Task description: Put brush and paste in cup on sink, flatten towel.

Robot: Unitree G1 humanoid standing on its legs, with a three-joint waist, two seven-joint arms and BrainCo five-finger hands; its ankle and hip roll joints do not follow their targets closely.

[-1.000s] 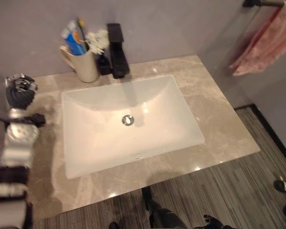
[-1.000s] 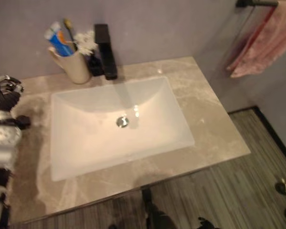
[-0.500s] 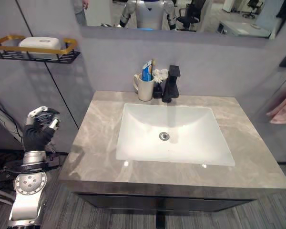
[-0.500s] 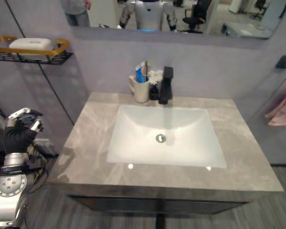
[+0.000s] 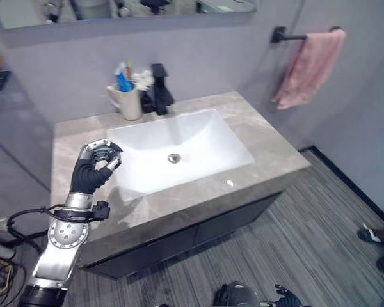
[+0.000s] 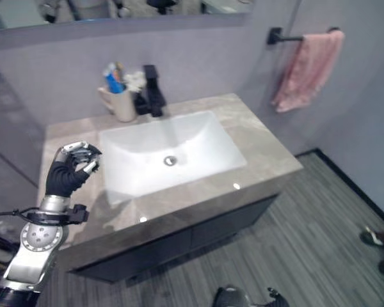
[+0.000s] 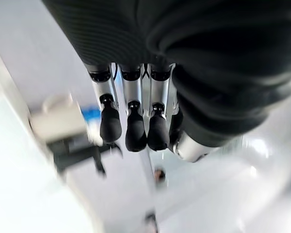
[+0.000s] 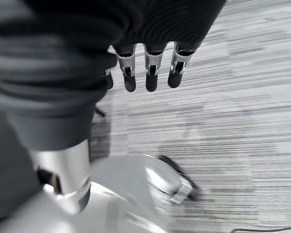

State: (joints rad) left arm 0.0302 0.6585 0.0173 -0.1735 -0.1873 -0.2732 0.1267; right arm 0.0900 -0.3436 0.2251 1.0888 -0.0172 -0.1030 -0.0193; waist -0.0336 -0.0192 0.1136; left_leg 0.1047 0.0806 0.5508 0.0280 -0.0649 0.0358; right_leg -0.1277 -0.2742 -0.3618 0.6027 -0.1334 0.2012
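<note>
The grey striped floor (image 5: 294,243) spreads from 3 to 6 o'clock of the scene, below and to the right of the vanity; the marble table (image 5: 269,150) carries a white sink basin (image 5: 192,137) set into its middle, with the round drain (image 5: 174,158) at the basin's centre; a mirror edge (image 5: 115,9) runs along 12 o'clock on the grey wall; the pink towel (image 5: 305,67) hangs bunched and uneven from a black wall bar (image 5: 288,36) at about 2 o'clock, well apart from the table; a black tap (image 5: 160,89) stands at the back rim of the basin, at 12 o'clock from the drain; just beside it at its 9 o'clock sits the cream cup (image 5: 129,102), upright on the table, with the blue paste (image 5: 123,80) and the brush (image 5: 129,69) standing in it, touching a white flower sprig (image 5: 143,78) between cup and tap; the left hand (image 5: 97,161) is raised over the table's front left part, at 9 o'clock from the drain, fingers (image 7: 131,131) curled in with the thumb against them and nothing held; the right hand (image 8: 145,73) hangs over the floor, its fingers loosely straight and empty; a person's shoes (image 5: 374,236) show at 4 o'clock
</note>
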